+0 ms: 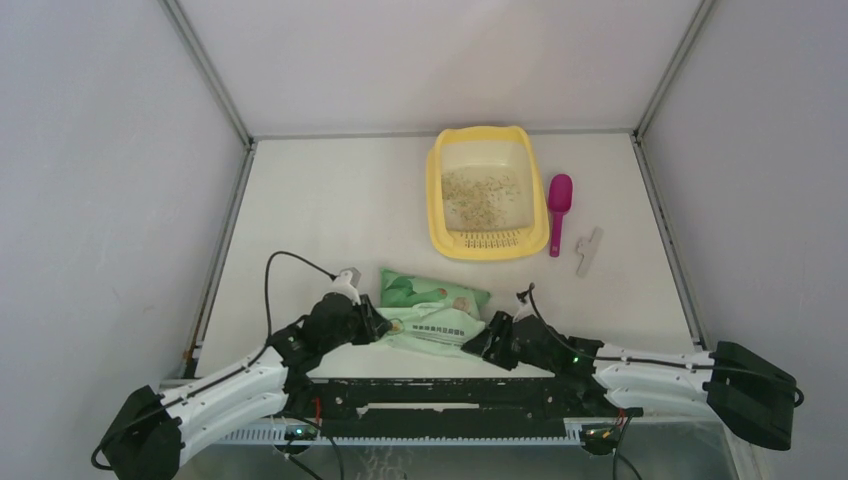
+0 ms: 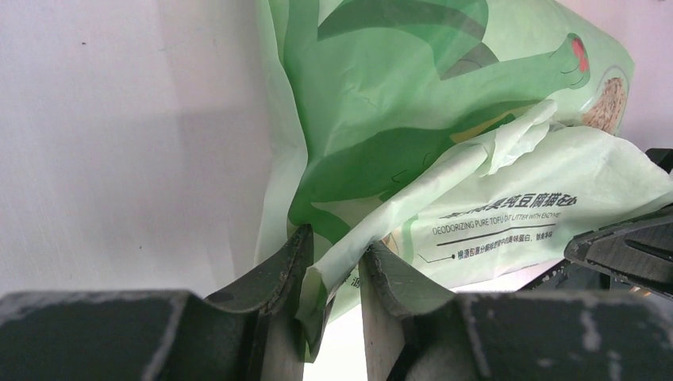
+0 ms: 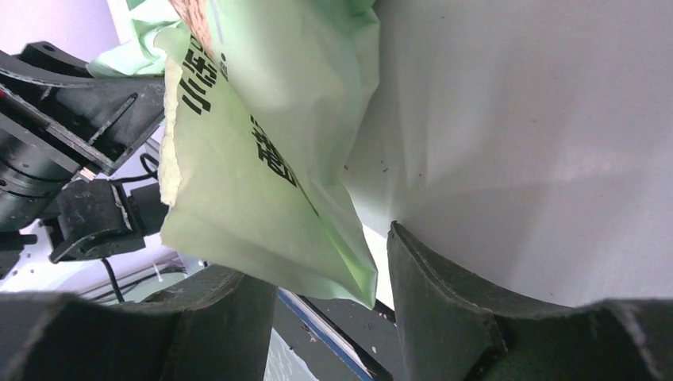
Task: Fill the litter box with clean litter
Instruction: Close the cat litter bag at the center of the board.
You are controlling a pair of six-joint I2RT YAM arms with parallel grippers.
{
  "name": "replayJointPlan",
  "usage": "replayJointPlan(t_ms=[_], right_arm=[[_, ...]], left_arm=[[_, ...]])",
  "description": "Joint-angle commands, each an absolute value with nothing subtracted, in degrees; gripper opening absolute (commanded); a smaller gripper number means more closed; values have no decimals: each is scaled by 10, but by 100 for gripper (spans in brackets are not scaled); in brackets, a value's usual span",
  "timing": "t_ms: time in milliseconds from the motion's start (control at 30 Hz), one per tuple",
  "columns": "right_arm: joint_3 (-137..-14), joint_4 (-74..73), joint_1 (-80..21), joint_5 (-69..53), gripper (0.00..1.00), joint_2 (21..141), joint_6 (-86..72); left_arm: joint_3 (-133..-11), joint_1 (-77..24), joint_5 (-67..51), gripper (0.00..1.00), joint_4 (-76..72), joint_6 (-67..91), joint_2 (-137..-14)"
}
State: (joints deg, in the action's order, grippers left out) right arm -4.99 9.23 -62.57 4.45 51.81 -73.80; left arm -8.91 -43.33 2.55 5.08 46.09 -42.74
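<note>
Gripping the bag (image 1: 432, 310) short of the litter box (image 1: 436, 200)
Clamped on a fold with left gripper (image 2: 333, 274), spread round a corner with right gripper (image 3: 325, 294); best closed firmly before lifting

Yellow litter box (image 1: 436, 195) lying flat toward the table's (image 1: 330, 220) far side, slotted grille ledge at near end; inside, sparse scatter of beige clean litter (image 1: 482, 190) over pale floor.

The litter box (image 1: 437, 190) sits far back on the tabletop (image 1: 330, 220), the clean litter (image 1: 480, 190) inside it. A scoop (image 1: 558, 205) lies just right of it, a clip (image 1: 589, 250) beyond that. Nearer, a bag (image 1: 435, 310) lies between both arms' jaws.
</note>
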Motion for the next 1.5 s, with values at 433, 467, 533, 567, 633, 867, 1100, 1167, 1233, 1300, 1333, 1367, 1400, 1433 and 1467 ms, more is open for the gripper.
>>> replayJointPlan(t_ms=[433,467,533,567,633,867,1100,1167,1233,1300,1333,1367,1400,1433,1467], right_arm=[[-33,227,-610,46,58,623,-769],[-34,236,-613,47,58,629,-771],[-37,246,-616,53,58,636,-774],[-38,249,-617,54,57,636,-774],[-38,251,-617,57,53,631,-775],[-48,215,-613,64,53,568,-777],[-53,202,-609,67,54,554,-777],[-50,224,-609,66,54,570,-779],[-49,258,-609,64,54,592,-781],[-52,296,-607,58,53,616,-780],[-55,312,-606,54,53,635,-780],[-57,326,-604,49,52,649,-780],[-59,341,-603,44,50,662,-781],[-60,354,-602,42,48,673,-783],[-59,367,-601,40,46,683,-785]], left_arm=[[-52,-433,-15,33,8,476,-438],[-52,-433,-15,33,8,477,-438],[-53,-433,-15,33,8,477,-436],[-54,-433,-15,33,7,477,-435],[-56,-432,-16,33,10,476,-431],[-57,-433,-13,35,15,483,-394],[-52,-433,-32,35,-17,491,-399],[-49,-432,-37,35,-31,494,-408],[-45,-433,-42,35,-45,498,-416],[-43,-433,-46,35,-56,500,-423],[-43,-433,-48,35,-60,500,-426],[-43,-432,-50,35,-63,500,-429],[-43,-432,-52,35,-65,501,-430],[-43,-432,-53,35,-67,501,-431],[-43,-433,-54,35,-67,501,-431]])
